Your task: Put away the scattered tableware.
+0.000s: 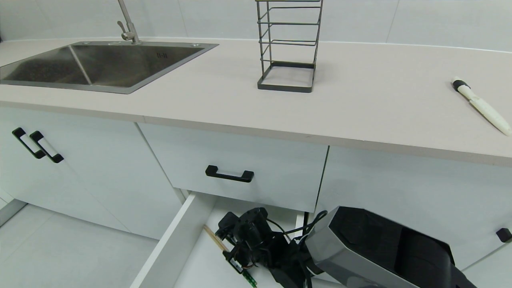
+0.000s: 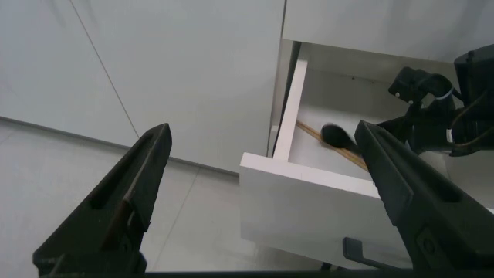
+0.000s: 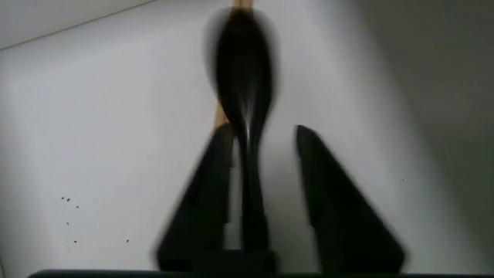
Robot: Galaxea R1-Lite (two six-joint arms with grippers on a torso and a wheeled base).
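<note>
A black spoon (image 3: 243, 62) hangs lengthwise between the fingers of my right gripper (image 3: 262, 135). A gap shows on one side of its handle, so the gripper is open. A wooden stick (image 3: 221, 116) lies on the white drawer floor under it. In the head view my right gripper (image 1: 230, 242) is down inside the open lower drawer (image 1: 176, 244), beside the wooden stick (image 1: 216, 240). My left gripper (image 2: 261, 131) is open wide out in front of the drawer (image 2: 309, 185), higher than the spoon (image 2: 336, 135) and the right gripper (image 2: 423, 116). A cream utensil with a black band (image 1: 482, 106) lies on the counter at the far right.
A dark wire rack (image 1: 289, 48) stands at the middle back of the counter. The steel sink (image 1: 100, 64) and tap are at the back left. A shut drawer with a black handle (image 1: 229, 175) sits above the open one, and cabinet doors flank both sides.
</note>
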